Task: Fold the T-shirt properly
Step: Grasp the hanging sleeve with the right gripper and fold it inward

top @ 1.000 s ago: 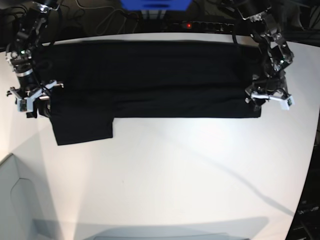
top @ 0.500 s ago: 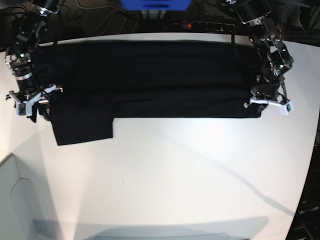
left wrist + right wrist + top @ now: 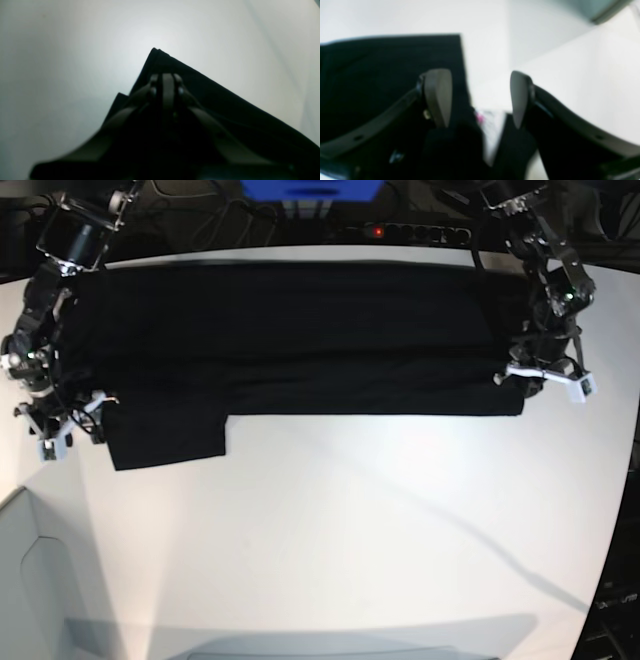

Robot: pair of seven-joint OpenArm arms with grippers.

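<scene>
**Pinch both near corners before lifting the fold**

The left gripper [image 3: 166, 82] has its jaws pressed together over a corner of the T-shirt [image 3: 300, 340]; the wrist view shows black cloth rising to a point just past the tips, so it looks clamped on that corner, though dark on dark hides how deep the bite goes. In the base view this gripper [image 3: 545, 375] sits at the shirt's near edge at one end.

The right gripper [image 3: 475, 97] stands with jaws wide apart, one finger [image 3: 437, 96] over black cloth, the other over bare table [image 3: 570, 62], with a pale scrap, perhaps the tag, between them. It holds nothing. From the base view it [image 3: 60, 425] hovers at the shirt's other end, beside the sleeve.

The shirt lies flat as a long black band across the far half of the table, one sleeve jutting toward the near side.

To fold well, the right jaws should straddle the cloth edge and close fully before either arm rises. Lifting one-handed would likely skew the fold, so both ends should travel together, level.
</scene>
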